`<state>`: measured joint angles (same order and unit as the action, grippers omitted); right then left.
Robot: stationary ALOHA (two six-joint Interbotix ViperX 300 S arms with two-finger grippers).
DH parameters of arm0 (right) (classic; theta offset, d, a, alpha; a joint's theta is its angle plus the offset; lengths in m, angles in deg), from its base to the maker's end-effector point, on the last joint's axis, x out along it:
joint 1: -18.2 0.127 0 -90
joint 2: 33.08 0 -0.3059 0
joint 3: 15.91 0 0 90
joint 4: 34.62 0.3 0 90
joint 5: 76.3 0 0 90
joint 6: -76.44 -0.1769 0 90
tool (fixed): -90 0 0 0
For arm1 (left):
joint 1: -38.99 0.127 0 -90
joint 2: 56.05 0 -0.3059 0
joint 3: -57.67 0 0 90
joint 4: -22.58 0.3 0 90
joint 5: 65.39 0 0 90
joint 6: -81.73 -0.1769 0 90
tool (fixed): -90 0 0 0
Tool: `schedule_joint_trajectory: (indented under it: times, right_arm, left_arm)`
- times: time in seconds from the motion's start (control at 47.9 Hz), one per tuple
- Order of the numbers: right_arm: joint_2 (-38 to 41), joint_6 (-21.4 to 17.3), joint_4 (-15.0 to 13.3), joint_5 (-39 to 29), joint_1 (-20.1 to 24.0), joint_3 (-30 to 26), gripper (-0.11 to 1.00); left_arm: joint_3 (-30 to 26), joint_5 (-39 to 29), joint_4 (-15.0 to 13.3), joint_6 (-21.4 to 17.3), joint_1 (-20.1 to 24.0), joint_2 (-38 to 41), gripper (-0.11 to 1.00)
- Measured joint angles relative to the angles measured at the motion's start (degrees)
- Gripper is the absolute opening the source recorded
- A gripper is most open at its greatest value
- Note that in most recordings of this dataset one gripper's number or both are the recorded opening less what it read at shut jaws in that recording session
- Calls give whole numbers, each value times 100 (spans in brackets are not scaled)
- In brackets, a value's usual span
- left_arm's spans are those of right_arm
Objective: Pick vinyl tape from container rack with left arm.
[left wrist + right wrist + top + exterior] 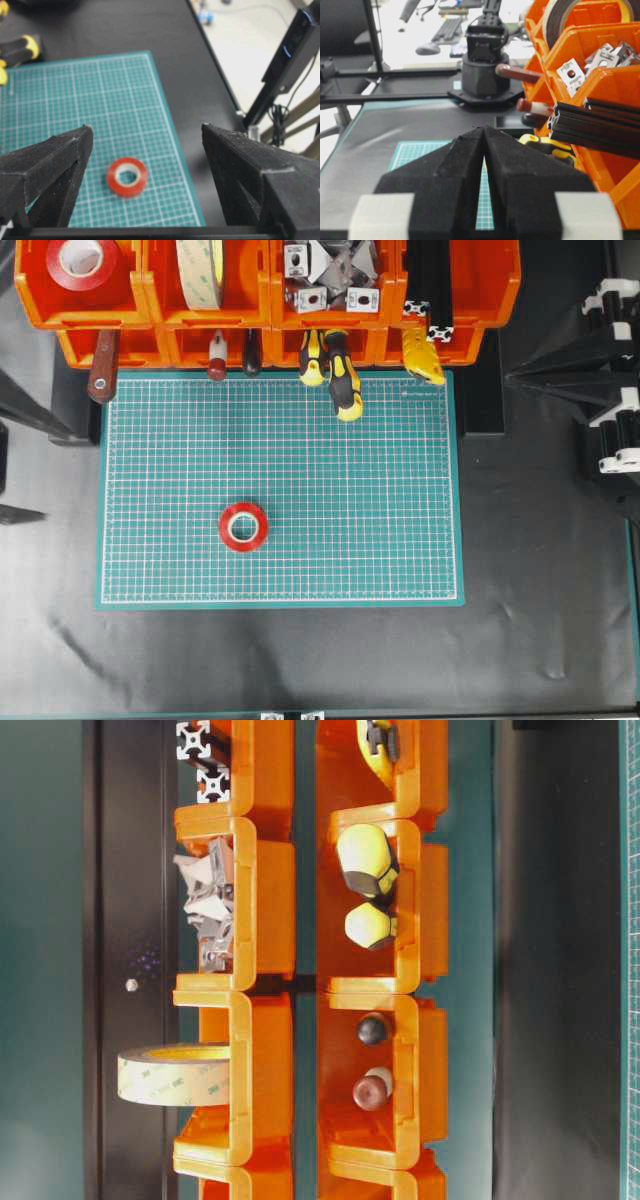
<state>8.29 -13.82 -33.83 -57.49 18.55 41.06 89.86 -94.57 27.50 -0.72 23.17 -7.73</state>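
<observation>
While the small glossy red vinyl tape roll with a white core [243, 527] lies flat on the green gridded cutting mat [330, 470], toward the mat's lower left in the overhead view, we find nothing touching it. We see the left hand [142, 150] off to the left of the mat and, in the left wrist view, its black lattice fingers [47, 170] spread wide to either side and clear of the roll. We note a second red roll [85, 262] in the top-left bin of the bright orange two-tier container rack [270, 310], beside a larger cream-beige tape roll [203, 268]. Metal brackets [330, 275] and black profiles [430, 290] fill the next bins, and tool handles [335, 370] overhang the mat's far edge. We see the right hand [484, 145] nearly closed, holding nothing. Everything rests on the black counter [540, 570].
</observation>
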Motion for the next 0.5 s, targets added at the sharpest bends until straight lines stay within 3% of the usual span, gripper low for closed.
schedule_joint_trajectory:
  times: [0.501]
  right_arm:
    - [0,0,0,0,0,0,0]
  left_arm:
    - [580,158,-9,18,334,-1266,84]
